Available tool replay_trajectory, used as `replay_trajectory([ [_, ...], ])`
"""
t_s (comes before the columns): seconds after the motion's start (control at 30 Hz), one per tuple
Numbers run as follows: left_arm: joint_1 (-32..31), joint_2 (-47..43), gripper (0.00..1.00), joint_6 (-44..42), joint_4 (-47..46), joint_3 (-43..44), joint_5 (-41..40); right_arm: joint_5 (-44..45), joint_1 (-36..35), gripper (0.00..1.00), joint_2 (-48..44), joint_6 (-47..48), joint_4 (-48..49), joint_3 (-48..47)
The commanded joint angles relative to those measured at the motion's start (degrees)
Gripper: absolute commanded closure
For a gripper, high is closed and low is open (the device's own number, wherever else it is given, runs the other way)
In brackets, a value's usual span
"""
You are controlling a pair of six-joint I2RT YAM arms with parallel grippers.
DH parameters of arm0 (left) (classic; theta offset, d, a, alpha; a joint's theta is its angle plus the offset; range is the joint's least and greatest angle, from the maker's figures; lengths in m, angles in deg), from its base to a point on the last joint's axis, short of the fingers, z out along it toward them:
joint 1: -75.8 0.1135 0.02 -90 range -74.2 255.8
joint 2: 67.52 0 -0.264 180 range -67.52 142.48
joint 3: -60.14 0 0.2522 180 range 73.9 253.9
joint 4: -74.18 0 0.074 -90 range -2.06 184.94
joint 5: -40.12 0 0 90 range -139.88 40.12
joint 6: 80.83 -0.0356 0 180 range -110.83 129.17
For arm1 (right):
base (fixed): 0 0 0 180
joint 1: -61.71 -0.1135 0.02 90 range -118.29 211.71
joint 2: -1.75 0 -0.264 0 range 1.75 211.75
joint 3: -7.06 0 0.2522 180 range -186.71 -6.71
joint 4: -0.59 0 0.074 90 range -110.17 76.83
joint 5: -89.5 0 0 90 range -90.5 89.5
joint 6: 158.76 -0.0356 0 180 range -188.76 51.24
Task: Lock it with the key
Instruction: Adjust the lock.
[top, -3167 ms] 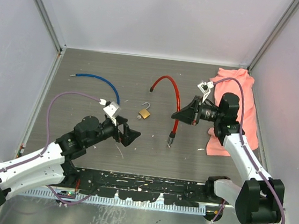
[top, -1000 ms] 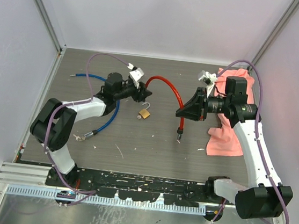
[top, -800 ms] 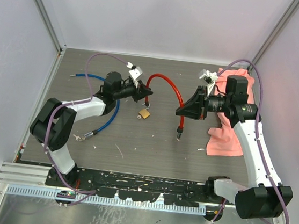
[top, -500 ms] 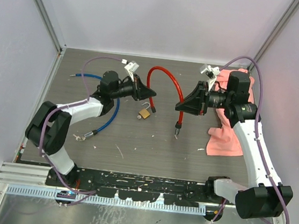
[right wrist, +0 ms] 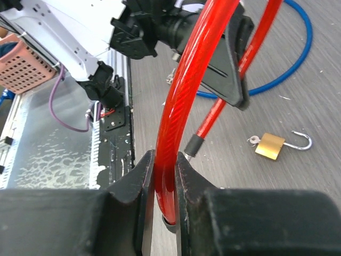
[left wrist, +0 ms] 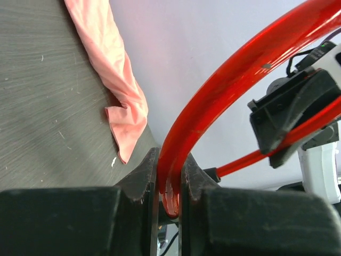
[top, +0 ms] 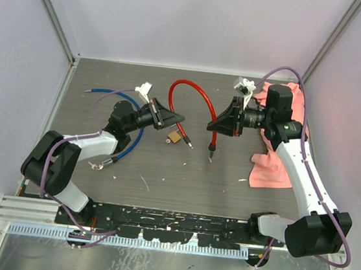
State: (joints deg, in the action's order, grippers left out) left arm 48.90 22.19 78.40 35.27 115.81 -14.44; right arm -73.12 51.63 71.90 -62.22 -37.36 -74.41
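Glossy red cable (top: 201, 97), curved in arch above bench (top: 162, 178), pinched tight by both left gripper (left wrist: 169, 173) and right gripper (right wrist: 164, 160). Small brass padlock (top: 175, 137), steel shackle hooked open, lying flat on grey woodgrain between them.

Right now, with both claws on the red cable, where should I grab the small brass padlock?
The small brass padlock lies flat on the grey table, open steel shackle sticking out one end. I'd come from straight above and pinch the body across its side edges, leaving the shackle free.
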Motion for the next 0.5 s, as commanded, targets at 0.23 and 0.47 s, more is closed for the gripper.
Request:
replay_trajectory([
  [0.23, 0.0, -12.5, 1.00, -3.9, 3.8, -3.0, -5.8, 6.2, -0.3, 0.99, -2.8, 8.0, -0.7, -0.9],
  [0.47, 0.0, -15.4, 1.00, -7.0, 9.9, -1.4, -7.1, 12.8, -0.4, 0.99, -1.1, 7.7, -0.5, -1.6],
])
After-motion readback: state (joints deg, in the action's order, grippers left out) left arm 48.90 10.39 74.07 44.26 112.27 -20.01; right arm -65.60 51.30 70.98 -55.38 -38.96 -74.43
